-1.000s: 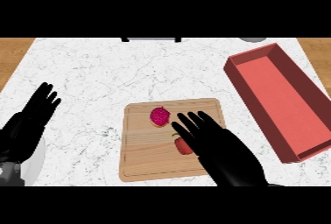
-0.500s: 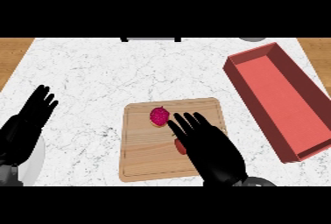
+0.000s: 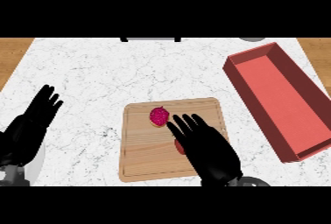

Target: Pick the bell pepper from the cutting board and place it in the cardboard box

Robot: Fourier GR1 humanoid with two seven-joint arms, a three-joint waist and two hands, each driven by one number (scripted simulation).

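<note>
- Bell pepper (image 3: 179, 147): only a thin red sliver is seen, at the left edge of the right hand's palm. It is probably the pepper, but most of it is hidden and its shape cannot be made out. It is located on the cutting board, right of centre, in the board's lower half.
- Right hand (image 3: 210, 151): held palm-down over the pepper, coming in from the lower edge. Its fingers (image 3: 184, 127) are straight and slightly spread, pointed up and to the left, and nothing is seen to be clasped. Contact with the pepper cannot be confirmed.
- Cutting board (image 3: 145, 153): light wood, rounded corners, a groove cut along the rim. It is laid flat on the counter, near the front middle.
- Magenta item (image 3: 159, 116): oval and speckled, with a pale rim at its lower side. It is placed on the board's upper part, just beside the right hand's fingertips; whether they touch cannot be told.
- Cardboard box (image 3: 278, 98): shown in red, long and open-topped, with a pink inner floor and darker walls. It is set at an angle on the counter's right side, well apart from the board.
- Counter (image 3: 97, 74): white marble with grey veins. Wood-toned strips (image 3: 13, 50) are seen at both top corners.
- Left hand (image 3: 32, 127): seen at the left edge, fingers straight and up, nothing held, resting clear of the board.
</note>
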